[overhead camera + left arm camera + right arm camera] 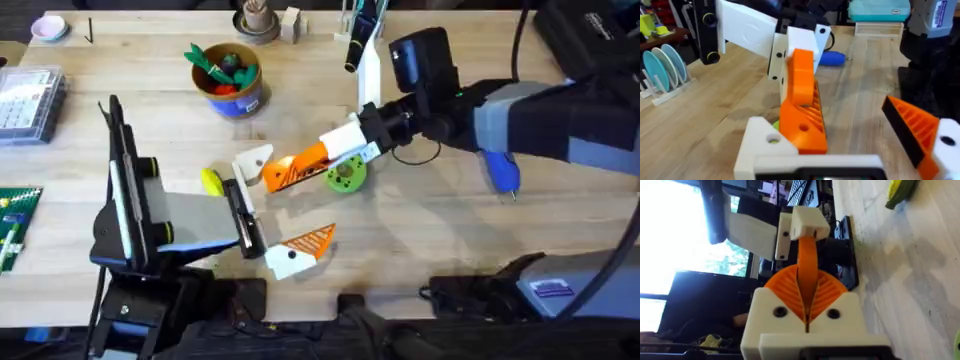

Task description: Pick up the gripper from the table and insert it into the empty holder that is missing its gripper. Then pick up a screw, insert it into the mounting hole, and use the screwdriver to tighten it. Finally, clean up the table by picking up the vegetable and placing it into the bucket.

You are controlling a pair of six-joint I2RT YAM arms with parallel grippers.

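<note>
Left gripper (275, 215): low over the table's (450, 250) front middle, fingers spread; one finger a bare white holder (252, 161) with dark screw holes, the other a white block with an orange ribbed tip (312, 240)
Vegetable (211, 181): yellow, lying on the table just left of the holder, near the left arm's wrist
Bucket (233, 85): yellow-orange tub standing toward the table's back edge, left of middle, with green and red toys inside
Gripper (298, 168): orange fingertip pinched between the right gripper's pads, its free end touching the holder; in the left wrist view it stands against the white block (765, 142) from above
Disc (346, 177): lime green, flat on the table at the middle, just under the right gripper
Right gripper (345, 150): reaches in from the right edge, pads pressed on the orange fingertip
Screwdriver (500, 170): blue, lying on the table toward the right edge, partly under the right arm
</note>
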